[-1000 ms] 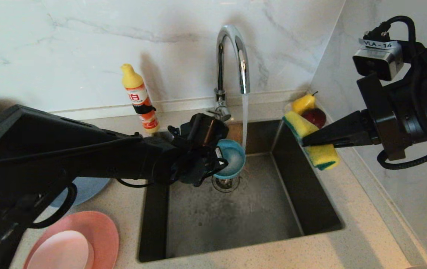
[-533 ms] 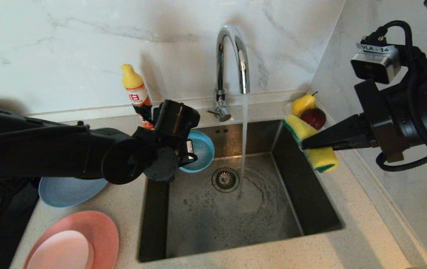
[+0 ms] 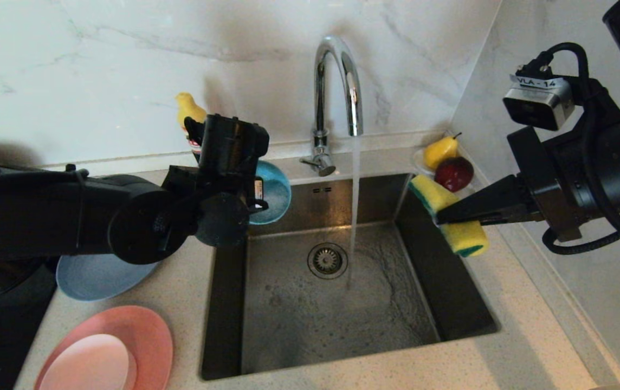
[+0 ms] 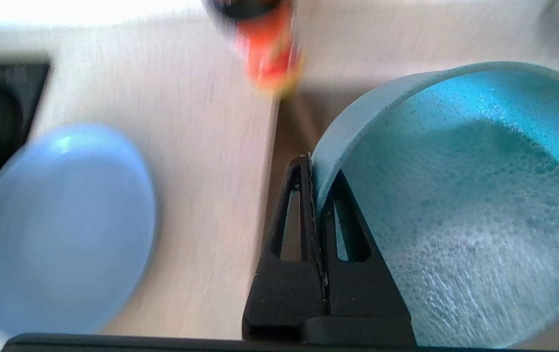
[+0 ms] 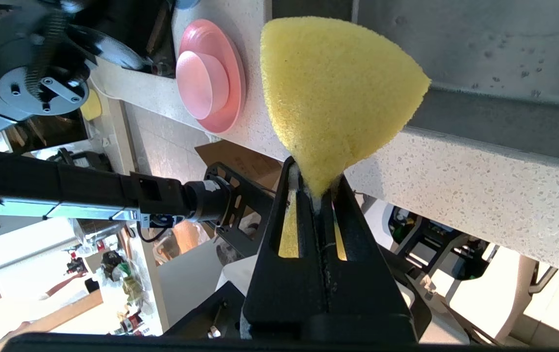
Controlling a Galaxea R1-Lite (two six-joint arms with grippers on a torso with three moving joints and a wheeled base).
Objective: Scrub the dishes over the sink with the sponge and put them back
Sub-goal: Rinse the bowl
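Nearest the robot, on the counter's left corner, the small pale pink dish (image 3: 89, 364) is sitting inside the salmon-pink plate (image 3: 144, 336), with the grey-blue plate (image 3: 93, 277) lying flat just beyond. The left arm is reaching level across that plate, and the left gripper (image 4: 319, 183) is pinching the rim of the teal bowl (image 3: 273, 190), tilted slightly over the sink's (image 3: 310, 319) far left corner, its hollow facing up. The left wrist view is showing foamy water inside the bowl. Over the sink's right rim, the right gripper (image 3: 443, 216) is clamping the sponge (image 3: 451, 216), folded, its long axis running near to far. The right wrist view is showing only its yellow face. Water is running from the tap. Behind stand a soap bottle (image 3: 188, 111) and fruit (image 3: 448, 162).
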